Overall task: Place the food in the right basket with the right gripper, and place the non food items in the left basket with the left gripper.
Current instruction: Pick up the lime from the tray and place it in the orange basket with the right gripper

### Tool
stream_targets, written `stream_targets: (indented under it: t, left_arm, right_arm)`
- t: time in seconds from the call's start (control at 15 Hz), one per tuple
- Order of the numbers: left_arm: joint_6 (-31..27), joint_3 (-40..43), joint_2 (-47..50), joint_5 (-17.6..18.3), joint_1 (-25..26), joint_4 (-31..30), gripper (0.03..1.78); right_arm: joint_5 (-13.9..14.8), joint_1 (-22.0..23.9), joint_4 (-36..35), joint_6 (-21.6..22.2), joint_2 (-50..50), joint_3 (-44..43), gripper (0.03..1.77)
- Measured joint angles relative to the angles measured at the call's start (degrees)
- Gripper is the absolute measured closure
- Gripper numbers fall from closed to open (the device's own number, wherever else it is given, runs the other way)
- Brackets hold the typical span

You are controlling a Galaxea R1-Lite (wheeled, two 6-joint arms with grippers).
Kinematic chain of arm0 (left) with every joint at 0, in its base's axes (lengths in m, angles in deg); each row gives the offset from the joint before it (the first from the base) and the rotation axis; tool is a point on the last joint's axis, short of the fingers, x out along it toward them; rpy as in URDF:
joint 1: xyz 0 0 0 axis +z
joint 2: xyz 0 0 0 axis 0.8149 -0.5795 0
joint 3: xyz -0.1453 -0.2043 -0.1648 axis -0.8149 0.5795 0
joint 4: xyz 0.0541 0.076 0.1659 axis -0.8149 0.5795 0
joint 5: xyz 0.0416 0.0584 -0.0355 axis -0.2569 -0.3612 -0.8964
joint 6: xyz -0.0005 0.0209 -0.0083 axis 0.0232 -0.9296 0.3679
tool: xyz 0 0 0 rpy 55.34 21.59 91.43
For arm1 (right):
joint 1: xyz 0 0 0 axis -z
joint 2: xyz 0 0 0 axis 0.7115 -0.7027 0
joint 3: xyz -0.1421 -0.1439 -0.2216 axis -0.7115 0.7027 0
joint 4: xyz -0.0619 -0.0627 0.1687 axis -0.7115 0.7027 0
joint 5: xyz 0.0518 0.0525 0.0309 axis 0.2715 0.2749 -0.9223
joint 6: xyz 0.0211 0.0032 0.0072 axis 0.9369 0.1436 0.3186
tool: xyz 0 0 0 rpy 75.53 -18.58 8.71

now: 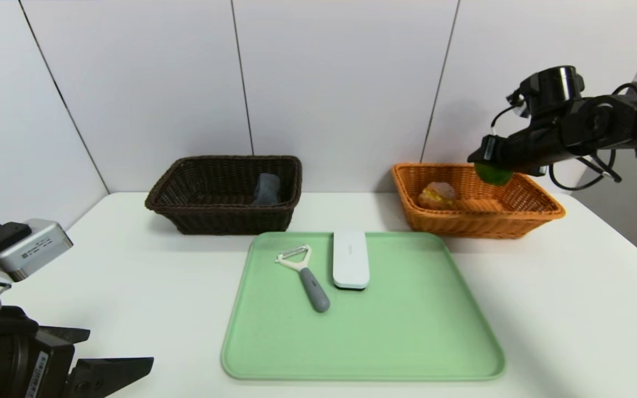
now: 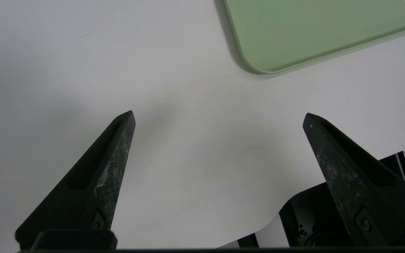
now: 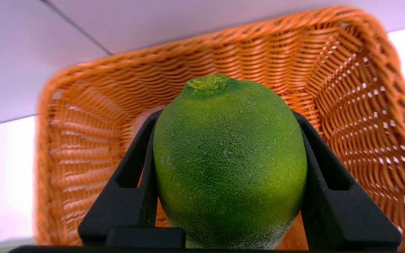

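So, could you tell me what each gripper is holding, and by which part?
Right gripper clamps the green lime across its sides; left gripper holds nothing.

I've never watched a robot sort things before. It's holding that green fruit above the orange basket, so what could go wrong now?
1. The right gripper holds the lime just above the orange basket; dropped from there, it might bounce.
2. It could land on the food item already inside and bruise it.
3. The peeler and white case lie close together on the tray, so the open left gripper might nudge one while taking the other.
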State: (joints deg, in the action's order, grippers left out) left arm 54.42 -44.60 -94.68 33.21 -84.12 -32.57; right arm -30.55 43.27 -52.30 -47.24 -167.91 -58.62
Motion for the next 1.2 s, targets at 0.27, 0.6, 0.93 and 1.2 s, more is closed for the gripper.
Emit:
stream_targets:
  t: [0.27, 0.6, 0.93, 1.2]
  left_arm:
    - [0.0, -0.5, -0.3, -0.1, 0.0, 0.0, 0.12]
    - [0.1, -0.5, -0.4, -0.1, 0.1, 0.0, 0.12]
    - [0.1, -0.5, -0.3, -0.1, 0.1, 0.0, 0.12]
    - [0.1, -0.5, -0.1, -0.1, 0.1, 0.0, 0.12]
  right_arm:
    - [1.4, 0.8, 0.3, -0.4, -7.3, -4.8, 0.74]
    - [1.5, 0.9, 0.8, -1.5, -11.7, -6.3, 0.74]
    - [1.4, 1.0, 0.9, -1.0, -12.0, -6.4, 0.44]
    - [1.4, 0.9, 0.6, -1.1, -10.7, -6.4, 0.30]
